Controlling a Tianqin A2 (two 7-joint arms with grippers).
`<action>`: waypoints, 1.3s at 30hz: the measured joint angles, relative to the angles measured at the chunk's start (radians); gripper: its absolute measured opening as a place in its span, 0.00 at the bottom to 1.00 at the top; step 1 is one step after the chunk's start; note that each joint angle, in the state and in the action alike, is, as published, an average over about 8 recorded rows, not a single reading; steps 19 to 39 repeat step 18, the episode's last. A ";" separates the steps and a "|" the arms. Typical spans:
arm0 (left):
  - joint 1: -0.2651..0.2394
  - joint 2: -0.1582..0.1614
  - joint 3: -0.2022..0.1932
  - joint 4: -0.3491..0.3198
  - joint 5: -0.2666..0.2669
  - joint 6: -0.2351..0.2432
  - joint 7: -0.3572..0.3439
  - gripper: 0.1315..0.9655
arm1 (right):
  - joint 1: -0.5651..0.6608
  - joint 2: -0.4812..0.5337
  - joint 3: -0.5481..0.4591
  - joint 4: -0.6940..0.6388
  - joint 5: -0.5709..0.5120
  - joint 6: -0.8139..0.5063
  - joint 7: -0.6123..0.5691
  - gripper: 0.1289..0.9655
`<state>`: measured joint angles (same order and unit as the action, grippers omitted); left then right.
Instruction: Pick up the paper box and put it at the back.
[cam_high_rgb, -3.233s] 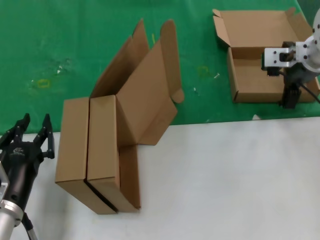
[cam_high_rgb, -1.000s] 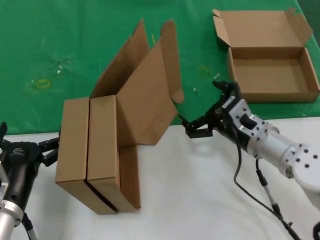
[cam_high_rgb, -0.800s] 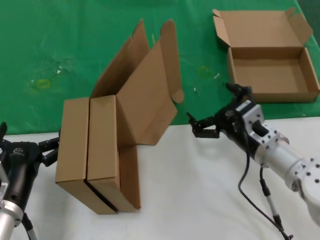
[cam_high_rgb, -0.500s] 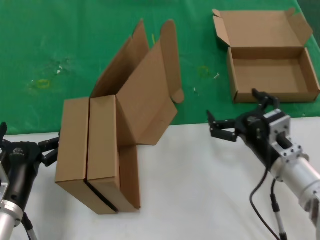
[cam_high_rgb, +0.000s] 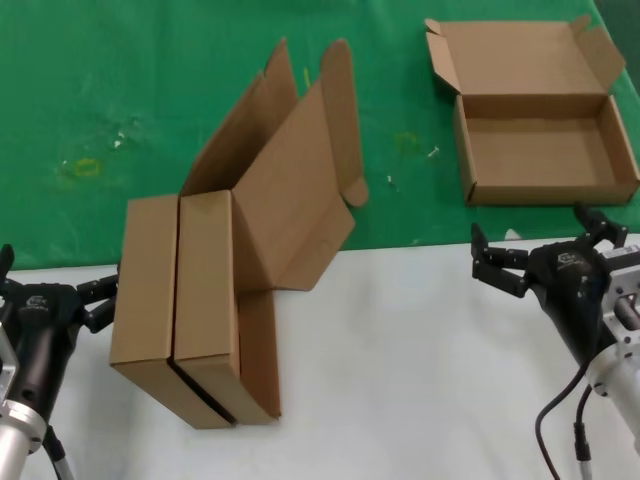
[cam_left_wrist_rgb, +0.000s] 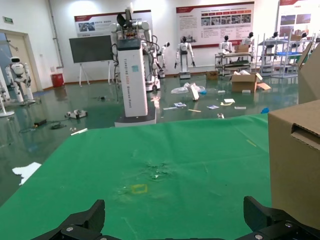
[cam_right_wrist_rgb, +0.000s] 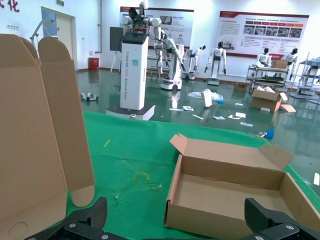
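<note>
1. My left gripper (cam_high_rgb: 50, 268) sits low at the near left over the white tabletop (cam_high_rgb: 400, 370), fingers spread and holding nothing, just beside the outer of two cardboard boxes (cam_high_rgb: 190, 300) that stand side by side on edge across the line between table and cloth, lids propped up behind them
2. My right gripper (cam_high_rgb: 545, 248) hangs at the near right over the white tabletop close to the cloth edge, fingers wide apart and empty
3. Just beyond it, apart from the fingertips, the paper box (cam_high_rgb: 540, 150) lies flat on the green cloth (cam_high_rgb: 150, 80) at the far right, tray facing up, lid laid open away from me
4. In the right wrist view the paper box (cam_right_wrist_rgb: 235, 195) shows ahead between the spread fingertips
</note>
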<state>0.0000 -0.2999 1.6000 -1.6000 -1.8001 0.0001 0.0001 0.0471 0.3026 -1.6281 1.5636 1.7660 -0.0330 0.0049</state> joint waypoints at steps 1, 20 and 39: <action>0.000 0.000 0.000 0.000 0.000 0.000 0.000 1.00 | -0.001 0.000 0.000 0.000 0.000 0.000 0.000 1.00; 0.000 0.000 0.000 0.000 0.000 0.000 0.000 1.00 | -0.001 0.000 0.001 0.001 0.001 0.001 0.000 1.00; 0.000 0.000 0.000 0.000 0.000 0.000 0.000 1.00 | -0.001 0.000 0.001 0.001 0.001 0.001 0.000 1.00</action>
